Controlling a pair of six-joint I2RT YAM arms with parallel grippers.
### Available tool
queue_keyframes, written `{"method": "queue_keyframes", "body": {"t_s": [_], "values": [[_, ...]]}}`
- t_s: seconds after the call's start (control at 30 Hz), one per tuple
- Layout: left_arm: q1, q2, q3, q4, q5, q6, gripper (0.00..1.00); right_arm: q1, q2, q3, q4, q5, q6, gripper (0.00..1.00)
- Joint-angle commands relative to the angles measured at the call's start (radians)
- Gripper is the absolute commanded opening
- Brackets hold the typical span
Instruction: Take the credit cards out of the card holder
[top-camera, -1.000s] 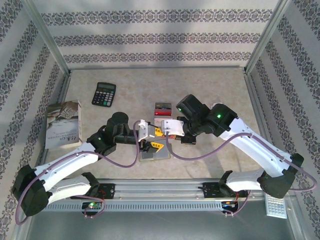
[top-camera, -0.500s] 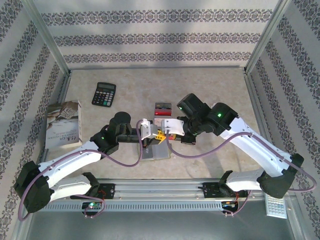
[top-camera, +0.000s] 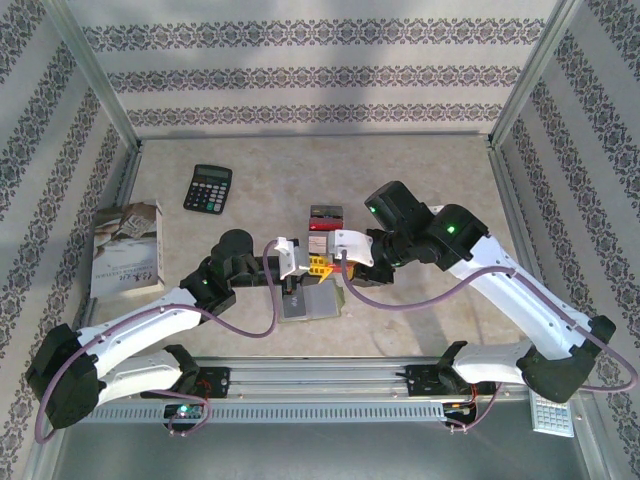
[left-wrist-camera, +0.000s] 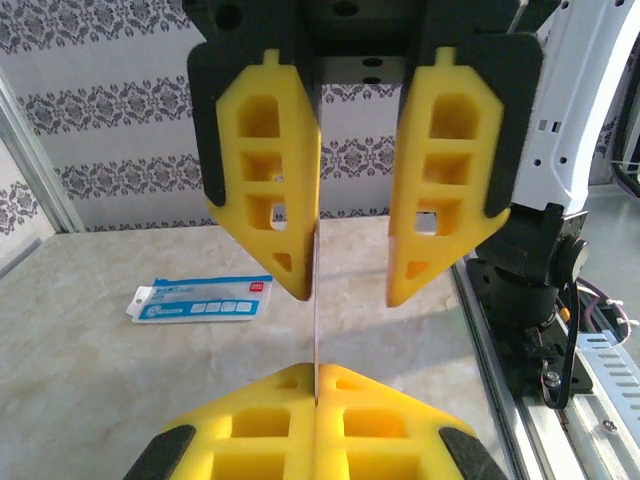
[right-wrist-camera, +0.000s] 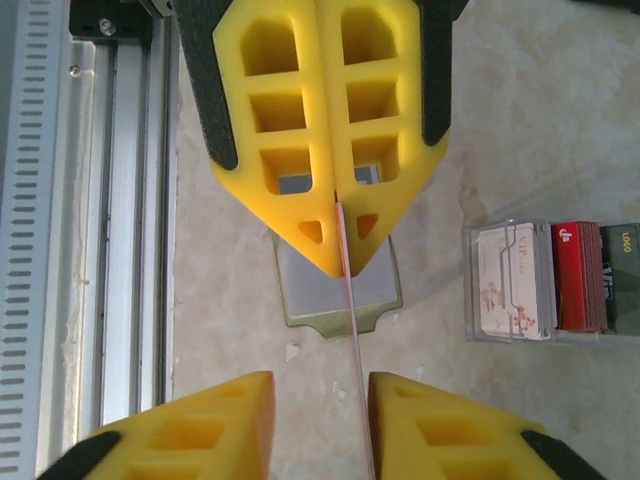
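One card (left-wrist-camera: 315, 320) is out, pinched in the left tool (right-wrist-camera: 338, 262), the right tool (right-wrist-camera: 321, 388) parted around it; other cards (right-wrist-camera: 578, 277) sit in a clear tray (right-wrist-camera: 470, 285). The card holder (right-wrist-camera: 310, 295) lies open on the tabletop (right-wrist-camera: 500, 120), seemingly empty.

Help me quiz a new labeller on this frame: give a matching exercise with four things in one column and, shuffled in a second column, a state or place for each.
Things
1. left gripper
2. right gripper
3. card holder
4. calculator

States or places
a. lying open on the table, below the grippers
b. jaws apart, either side of the thin card
c. back left of the table, away from the arms
d. shut on the card's edge

Pairs: 1-d, 2-b, 3-a, 4-c
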Motion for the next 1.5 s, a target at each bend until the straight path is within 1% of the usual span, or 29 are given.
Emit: {"method": "queue_keyframes", "body": {"t_s": [0.0,0.33,0.47,0.53,0.63,0.7,0.73,0.8,0.87,0.97,1.13,1.17,1.37,1.47], "values": [[-0.013,-0.011,-0.011,0.068,-0.001,-0.02,0.0,0.001,0.008,0.015,0.013,-0.003,0.008,0.26],[-0.012,-0.004,-0.032,0.078,-0.006,-0.025,0.0,-0.001,0.002,0.017,0.013,-0.003,0.0,0.23],[-0.014,-0.012,-0.055,0.087,-0.015,-0.031,0.0,-0.002,0.006,0.011,0.01,-0.011,-0.005,0.18],[-0.013,-0.016,-0.069,0.097,-0.023,-0.036,0.0,-0.003,0.012,0.009,0.008,-0.013,-0.008,0.13],[-0.013,-0.021,-0.088,0.127,-0.032,-0.046,0.0,-0.005,0.025,0.008,0.005,-0.027,-0.006,0.08],[-0.013,-0.024,-0.091,0.138,-0.036,-0.05,0.0,-0.004,0.036,0.008,0.004,-0.028,-0.008,0.07],[-0.013,-0.023,-0.091,0.142,-0.036,-0.051,0.0,-0.002,0.039,0.008,0.005,-0.027,-0.007,0.1],[-0.013,-0.023,-0.09,0.143,-0.037,-0.05,0.0,-0.004,0.04,0.003,0.012,-0.03,-0.009,0.27],[-0.013,-0.021,-0.088,0.139,-0.034,-0.048,0.0,-0.005,0.03,-0.006,0.026,-0.045,-0.016,0.35],[-0.013,-0.021,-0.088,0.133,-0.032,-0.044,0.0,-0.006,0.024,-0.009,0.033,-0.065,-0.019,0.41],[-0.013,-0.017,-0.092,0.151,-0.031,-0.05,0.0,-0.006,0.037,-0.015,0.03,-0.063,-0.02,0.41],[-0.013,-0.017,-0.093,0.154,-0.031,-0.052,0.0,-0.006,0.039,-0.016,0.03,-0.059,-0.019,0.41],[-0.013,-0.018,-0.088,0.152,-0.028,-0.052,0.0,-0.007,0.049,-0.019,0.029,-0.045,-0.02,0.26],[-0.013,-0.015,-0.089,0.153,-0.029,-0.05,0.0,-0.008,0.049,-0.021,0.028,-0.04,-0.021,0.13]]}}
